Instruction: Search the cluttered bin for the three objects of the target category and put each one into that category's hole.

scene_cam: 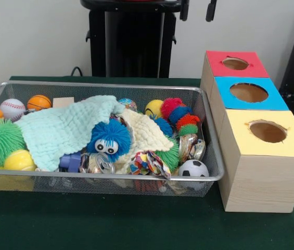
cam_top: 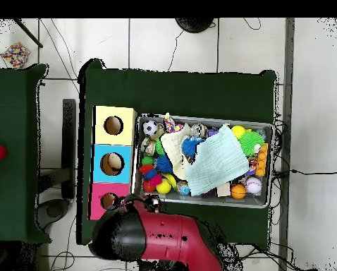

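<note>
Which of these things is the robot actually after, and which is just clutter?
Job:
silver wire-mesh bin
blue fuzzy puffball with googly eyes
red-surround round hole

Clutter:
pale green cloth
baseball
small soccer ball
blue-surround hole
yellow-surround hole

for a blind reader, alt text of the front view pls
A wire mesh bin on a green table brims with balls, cloths and a blue googly-eyed puffball. Right of it stand wooden boxes with red, blue and yellow holes.
</note>
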Motion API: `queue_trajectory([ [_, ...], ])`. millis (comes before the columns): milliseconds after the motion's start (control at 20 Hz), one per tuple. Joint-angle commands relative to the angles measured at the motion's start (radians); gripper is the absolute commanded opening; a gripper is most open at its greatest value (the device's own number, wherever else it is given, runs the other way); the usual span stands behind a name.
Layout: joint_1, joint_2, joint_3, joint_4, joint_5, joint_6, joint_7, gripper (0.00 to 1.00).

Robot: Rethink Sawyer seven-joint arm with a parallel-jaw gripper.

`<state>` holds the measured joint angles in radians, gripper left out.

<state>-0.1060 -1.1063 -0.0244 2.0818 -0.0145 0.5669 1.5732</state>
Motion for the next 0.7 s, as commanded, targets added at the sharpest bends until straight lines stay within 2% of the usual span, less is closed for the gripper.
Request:
queue_trajectory([
  [50,-0.047,0.100,0.074,-0.116,-0.049,0.027,0.032,1.00],
  [250,-0.028,0.123,0.040,-0.145,-0.092,0.027,0.046,1.00],
  [500,-0.036,0.177,0.053,-0.196,-0.109,0.018,0.033,1.00],
  [700,-0.071,0.184,0.077,-0.170,-0.106,-0.051,0.024,1.00],
])
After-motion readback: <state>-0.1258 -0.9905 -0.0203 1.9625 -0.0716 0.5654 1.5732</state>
